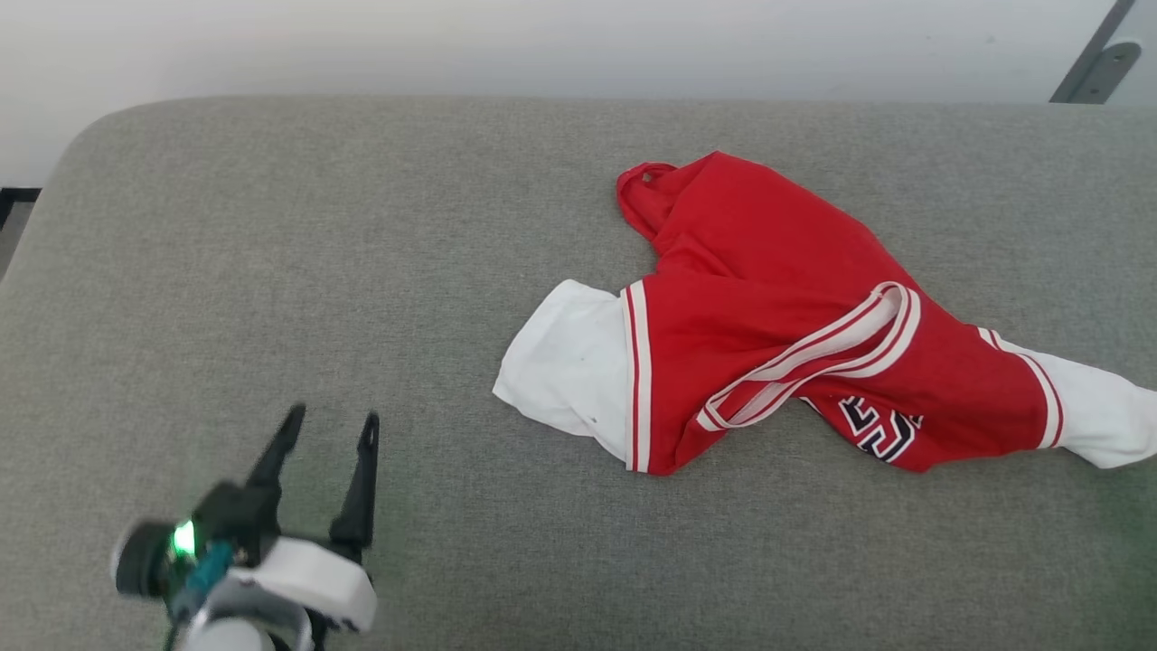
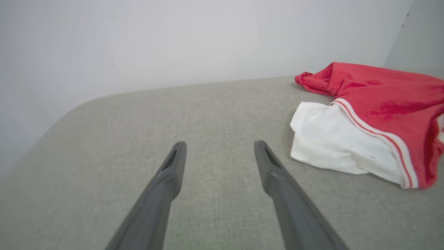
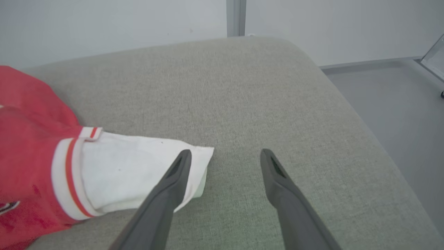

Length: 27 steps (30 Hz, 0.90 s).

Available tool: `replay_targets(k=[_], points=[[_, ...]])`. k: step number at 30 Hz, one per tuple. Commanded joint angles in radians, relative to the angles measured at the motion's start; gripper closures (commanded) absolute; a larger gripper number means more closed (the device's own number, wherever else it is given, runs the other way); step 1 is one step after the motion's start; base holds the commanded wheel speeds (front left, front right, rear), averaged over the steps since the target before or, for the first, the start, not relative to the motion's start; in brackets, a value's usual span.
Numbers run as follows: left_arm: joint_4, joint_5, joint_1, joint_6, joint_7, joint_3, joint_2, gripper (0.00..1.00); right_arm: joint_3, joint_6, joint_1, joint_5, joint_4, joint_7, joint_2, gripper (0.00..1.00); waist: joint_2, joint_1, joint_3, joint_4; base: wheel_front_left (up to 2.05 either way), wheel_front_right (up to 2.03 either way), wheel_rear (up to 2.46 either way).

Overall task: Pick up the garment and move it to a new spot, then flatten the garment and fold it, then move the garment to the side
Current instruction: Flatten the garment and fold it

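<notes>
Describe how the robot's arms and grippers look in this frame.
The left gripper has two long, black, tapering jaws on a black body with a glowing green light, a teal part and a white wrist shell. The right gripper has dark grey jaws with a slot near each tip.

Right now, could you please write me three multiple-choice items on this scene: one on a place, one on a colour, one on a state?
1. Where on the grey fabric cushion does the bright red jersey shirt lie, in the head view? A) right of centre B) far left C) front edge
2. What colour are the shirt's sleeve ends? A) black B) white C) yellow
3. How is the left end effector? A) shut on the shirt B) open over bare cushion C) shut, empty
Answers: 1 A, the shirt sprawls right of centre; 2 B, both ends are plain white; 3 B, it stands wide, clear of cloth.
</notes>
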Motion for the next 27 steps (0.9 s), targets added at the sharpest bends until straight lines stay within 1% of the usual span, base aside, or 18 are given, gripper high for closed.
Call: replay_targets(k=[1, 3, 5, 7, 9, 10, 12, 14, 15, 17, 19, 21, 23, 27], points=[[-0.026, 0.004, -0.035, -0.014, 0.011, -0.02, 0.036, 0.0, -0.021, -0.001, 0.013, -0.008, -0.03, -0.024, 0.015, 0.0, 0.0, 0.0, -0.001, -0.006, 0.0, 0.0, 0.0], [-0.058, 0.003, -0.061, -0.028, 0.045, -0.058, 0.09, 0.0, -0.046, -0.001, 0.025, -0.011, -0.072, -0.041, 0.035, 0.0, 0.0, 0.0, -0.002, -0.014, 0.0, 0.0, 0.0], [-0.102, -0.02, -0.097, -0.034, 0.092, -0.118, 0.155, 0.0, -0.063, -0.001, 0.036, -0.014, -0.121, -0.05, 0.054, 0.0, 0.0, 0.0, -0.001, -0.021, 0.0, 0.0, 0.0], [-0.152, -0.068, -0.139, -0.034, 0.159, -0.243, 0.25, 0.0, -0.075, -0.001, 0.042, -0.013, -0.171, -0.054, 0.076, 0.0, 0.0, 0.0, 0.002, -0.032, 0.0, 0.0, 0.0], [-0.206, -0.147, -0.203, -0.033, 0.236, -0.378, 0.365, 0.0, -0.079, -0.001, 0.048, -0.017, -0.221, -0.049, 0.095, 0.0, 0.0, 0.0, 0.008, -0.044, 0.0, 0.0, 0.0], [-0.231, -0.196, -0.24, -0.032, 0.272, -0.441, 0.413, 0.0, -0.081, -0.001, 0.049, -0.018, -0.243, -0.044, 0.106, 0.0, 0.0, 0.0, 0.012, -0.05, 0.0, 0.0, 0.0], [-0.276, -0.291, -0.32, -0.033, 0.355, -0.59, 0.506, 0.0, -0.077, -0.001, 0.046, -0.02, -0.283, -0.036, 0.125, 0.0, 0.0, 0.0, 0.021, -0.065, 0.0, 0.0, 0.0], [-0.31, -0.378, -0.414, -0.033, 0.431, -0.728, 0.577, 0.0, -0.07, -0.001, 0.04, -0.025, -0.318, -0.028, 0.14, 0.0, 0.0, 0.0, 0.033, -0.083, 0.0, 0.0, 0.0], [-0.327, -0.432, -0.459, -0.033, 0.467, -0.798, 0.599, 0.0, -0.064, -0.001, 0.035, -0.023, -0.334, -0.024, 0.15, 0.0, 0.0, 0.0, 0.043, -0.093, 0.0, 0.0, 0.0], [-0.337, -0.525, -0.559, -0.033, 0.519, -0.908, 0.626, 0.0, -0.052, -0.001, 0.026, -0.019, -0.358, -0.019, 0.163, 0.0, 0.0, 0.0, 0.062, -0.113, 0.0, 0.0, 0.0], [-0.323, -0.582, -0.651, -0.033, 0.556, -1.014, 0.649, 0.0, -0.041, -0.001, 0.018, -0.018, -0.372, -0.017, 0.174, 0.0, 0.0, 0.0, 0.082, -0.135, 0.0, 0.0, 0.0], [-0.292, -0.625, -0.73, -0.033, 0.566, -1.104, 0.65, 0.0, -0.032, -0.001, 0.011, -0.017, -0.376, -0.013, 0.181, 0.0, 0.0, 0.0, 0.1, -0.157, 0.0, 0.0, 0.0], [-0.249, -0.666, -0.798, -0.033, 0.565, -1.164, 0.643, 0.0, -0.024, -0.001, 0.004, -0.016, -0.375, -0.017, 0.187, 0.0, 0.0, 0.0, 0.117, -0.178, 0.0, 0.0, 0.0], [-0.168, -0.683, -0.854, -0.033, 0.576, -1.205, 0.639, 0.0, -0.017, -0.001, -0.016, -0.012, -0.365, -0.031, 0.195, 0.0, 0.0, 0.0, 0.151, -0.22, 0.0, 0.0, 0.0]])
